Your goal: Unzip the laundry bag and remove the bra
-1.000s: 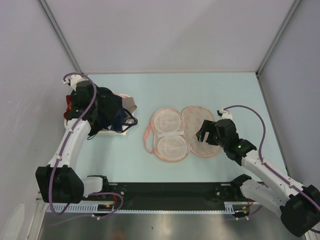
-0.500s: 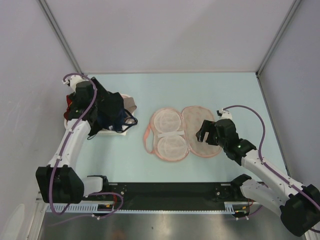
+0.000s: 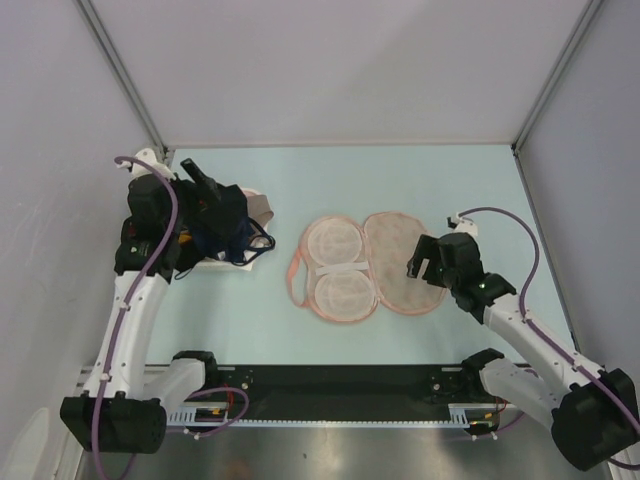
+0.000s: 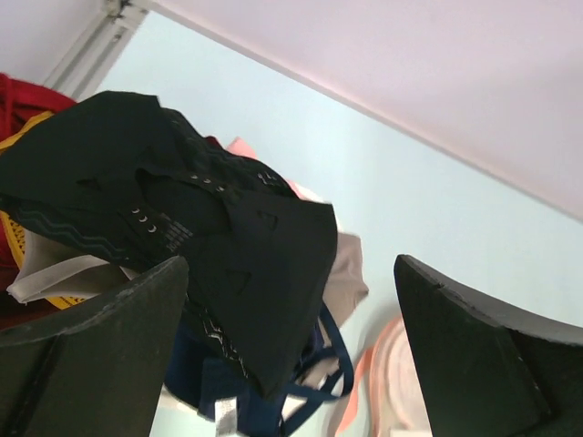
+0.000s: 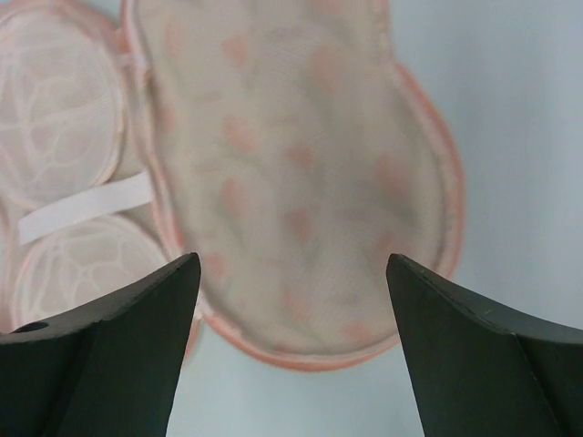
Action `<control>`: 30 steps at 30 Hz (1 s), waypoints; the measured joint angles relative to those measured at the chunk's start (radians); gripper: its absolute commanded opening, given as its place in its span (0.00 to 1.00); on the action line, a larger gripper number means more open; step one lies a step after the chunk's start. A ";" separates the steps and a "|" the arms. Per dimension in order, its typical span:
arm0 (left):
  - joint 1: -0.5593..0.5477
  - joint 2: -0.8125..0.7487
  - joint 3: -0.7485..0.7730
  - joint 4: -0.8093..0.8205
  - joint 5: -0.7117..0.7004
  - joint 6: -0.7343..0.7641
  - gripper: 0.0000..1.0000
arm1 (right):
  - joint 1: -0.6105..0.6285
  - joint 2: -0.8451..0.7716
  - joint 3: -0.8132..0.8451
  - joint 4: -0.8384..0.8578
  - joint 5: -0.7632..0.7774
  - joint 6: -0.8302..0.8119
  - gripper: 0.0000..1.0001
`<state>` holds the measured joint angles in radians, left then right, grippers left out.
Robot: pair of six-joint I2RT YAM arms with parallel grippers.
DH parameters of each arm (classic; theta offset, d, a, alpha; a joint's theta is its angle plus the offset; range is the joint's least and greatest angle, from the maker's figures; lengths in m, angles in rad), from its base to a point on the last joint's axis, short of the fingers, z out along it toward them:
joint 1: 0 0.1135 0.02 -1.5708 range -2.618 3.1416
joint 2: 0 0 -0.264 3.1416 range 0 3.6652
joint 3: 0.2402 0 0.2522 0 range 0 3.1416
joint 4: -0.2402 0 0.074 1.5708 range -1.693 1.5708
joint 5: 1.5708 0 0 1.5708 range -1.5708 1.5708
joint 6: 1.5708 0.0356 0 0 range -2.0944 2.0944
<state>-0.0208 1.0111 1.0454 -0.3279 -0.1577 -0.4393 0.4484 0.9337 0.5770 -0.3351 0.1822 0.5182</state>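
- Pale walls (image 3: pixel 350 70) surround the light blue desk (image 3: pixel 400 180).
- At its middle the laundry bag (image 3: pixel 385 260) lies opened flat, each half long from far to near.
- My left pincer (image 4: pixel 291 273), wide and empty, hangs above the garments (image 3: pixel 235 225); my right pincer (image 5: pixel 287 264) hangs likewise above the bag.

No legible text or labels
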 measured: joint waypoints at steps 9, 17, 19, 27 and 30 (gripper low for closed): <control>-0.001 -0.047 0.014 -0.140 0.205 0.146 1.00 | -0.278 0.064 0.014 -0.050 -0.005 -0.015 0.80; -0.002 -0.113 -0.111 -0.138 0.235 0.170 1.00 | -0.415 0.197 -0.013 -0.023 -0.107 -0.011 0.63; -0.003 -0.112 -0.116 -0.138 0.235 0.179 1.00 | -0.416 0.211 -0.017 -0.011 -0.126 -0.011 0.62; -0.007 -0.108 -0.119 -0.138 0.236 0.187 1.00 | -0.416 0.252 -0.019 0.020 -0.158 -0.011 0.56; -0.007 -0.108 -0.124 -0.137 0.236 0.187 1.00 | -0.416 0.288 -0.019 0.020 -0.164 -0.011 0.52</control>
<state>-0.0277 0.9031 0.9215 -0.4652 0.0784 -0.2520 0.0322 1.2221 0.5583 -0.3149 0.0185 0.5076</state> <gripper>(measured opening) 0.996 0.554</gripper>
